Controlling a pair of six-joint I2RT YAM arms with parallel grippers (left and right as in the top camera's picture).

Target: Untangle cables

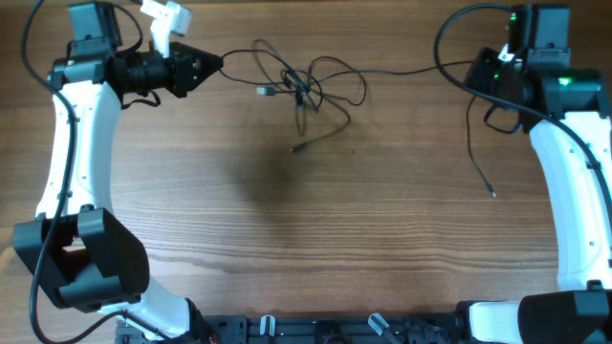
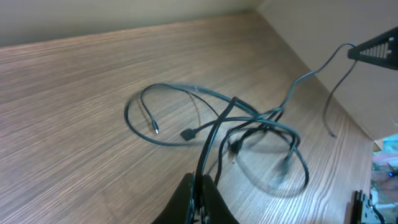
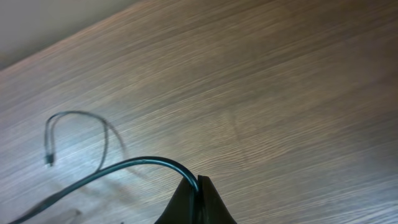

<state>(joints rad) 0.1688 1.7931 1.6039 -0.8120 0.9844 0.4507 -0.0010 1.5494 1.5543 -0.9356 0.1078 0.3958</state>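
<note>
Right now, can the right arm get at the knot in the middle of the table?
Probably, but not freely. Only table and the cable strand it holds lie between the right gripper and the knot; being shut on that strand, it would need to let go first.

The bench (image 1: 287, 239) is warm brown wood grain with fine dark streaks along its length. In the wrist views it looks paler and greyer. The cables (image 1: 304, 86), at 12 o'clock in the overhead view, are black with a bluish-grey sheen, and one plug end (image 1: 263, 91) is pale grey. The left arm (image 1: 81, 134) and right arm (image 1: 574, 191) have white shells and black joints. The left end effector (image 1: 214, 65) and right end effector (image 1: 478, 72) are black. Green lights (image 1: 564, 82) glow at 2 o'clock.
</note>
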